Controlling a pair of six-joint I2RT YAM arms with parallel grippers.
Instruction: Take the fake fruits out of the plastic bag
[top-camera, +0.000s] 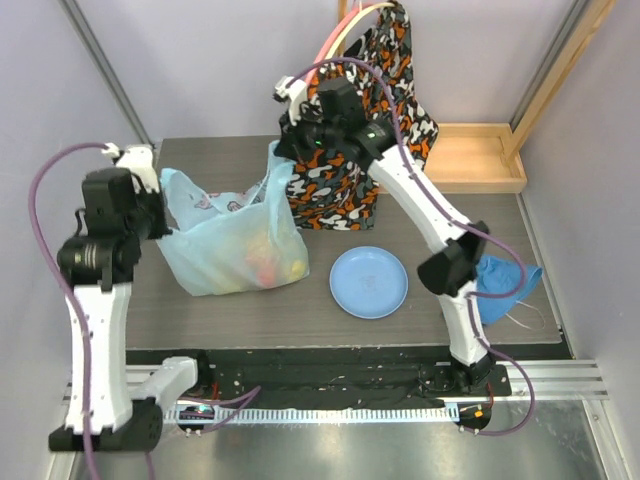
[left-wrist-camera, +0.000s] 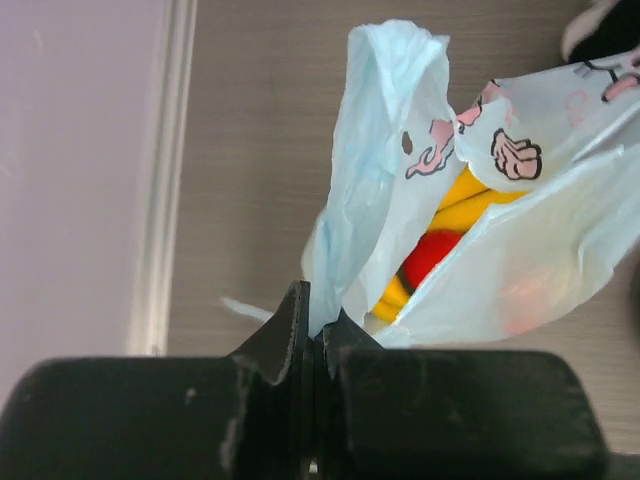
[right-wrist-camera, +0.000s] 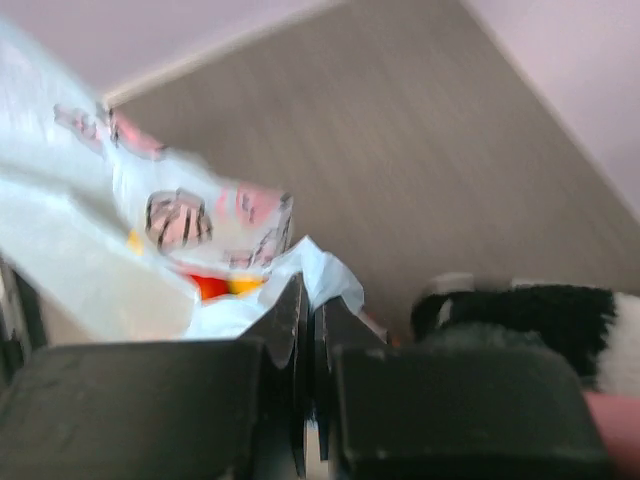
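Observation:
The translucent light-blue plastic bag (top-camera: 232, 250) with pink cartoon prints is held up above the dark table, stretched between both arms. My left gripper (top-camera: 166, 212) is shut on the bag's left handle; in the left wrist view the thin plastic (left-wrist-camera: 345, 270) is pinched at the gripper's tips (left-wrist-camera: 318, 325). My right gripper (top-camera: 284, 152) is shut on the bag's right handle, and in the right wrist view a fold of plastic (right-wrist-camera: 325, 270) sticks out of it (right-wrist-camera: 312, 300). The fake fruits sit inside the bag: a yellow banana (left-wrist-camera: 465, 200), a red fruit (left-wrist-camera: 432, 255) and blurred colours (top-camera: 268, 262) through the plastic.
A round pale-blue plate (top-camera: 369, 282) lies to the right of the bag. An orange, black and white patterned tote (top-camera: 345, 185) stands behind it. A wooden tray (top-camera: 480, 157) sits at the back right, and a blue cloth (top-camera: 503, 285) lies by the right arm.

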